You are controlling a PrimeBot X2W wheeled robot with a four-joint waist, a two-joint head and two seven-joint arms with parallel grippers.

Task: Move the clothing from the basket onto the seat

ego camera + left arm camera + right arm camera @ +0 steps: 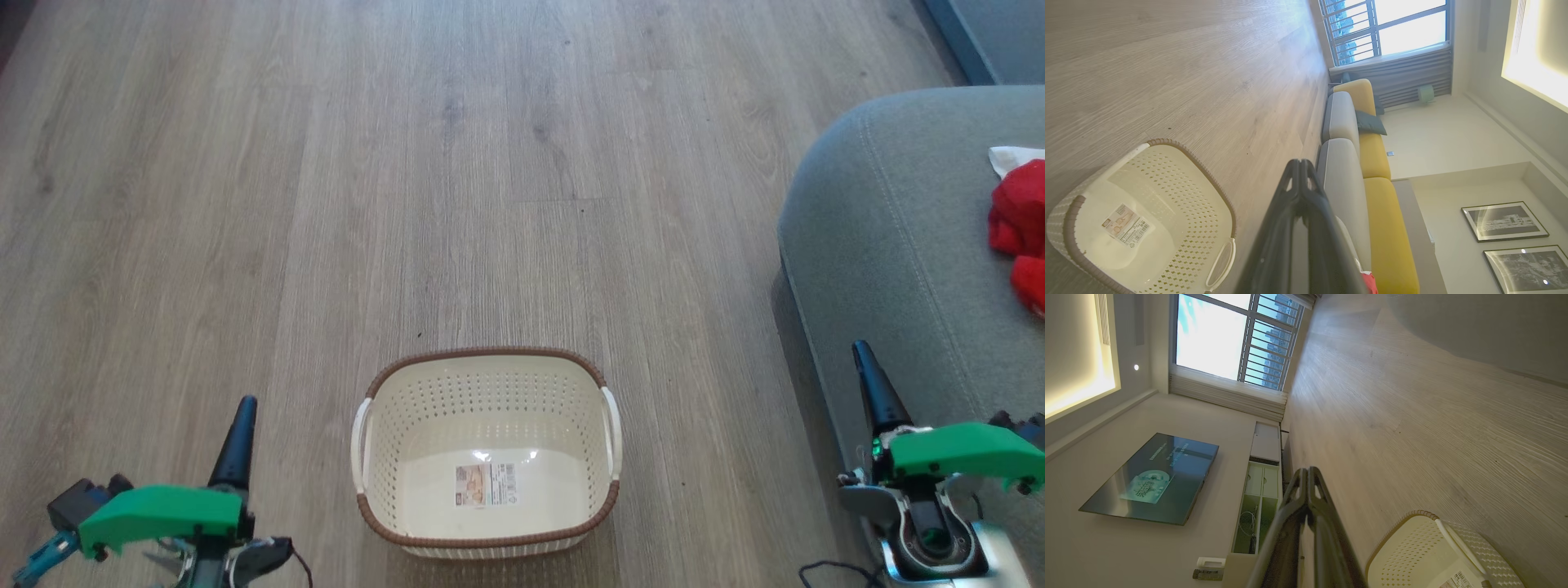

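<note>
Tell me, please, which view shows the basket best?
The head view: the whole basket shows, rim to labelled bottom. The left wrist view crops one side; the right wrist view catches one corner.

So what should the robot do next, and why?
Probably just rest both arms where they are, because the job looks finished. The basket has nothing in it but a sticker on its bottom, and the red clothing lies on the grey seat. The left claw and right claw are shut and carry nothing.
</note>
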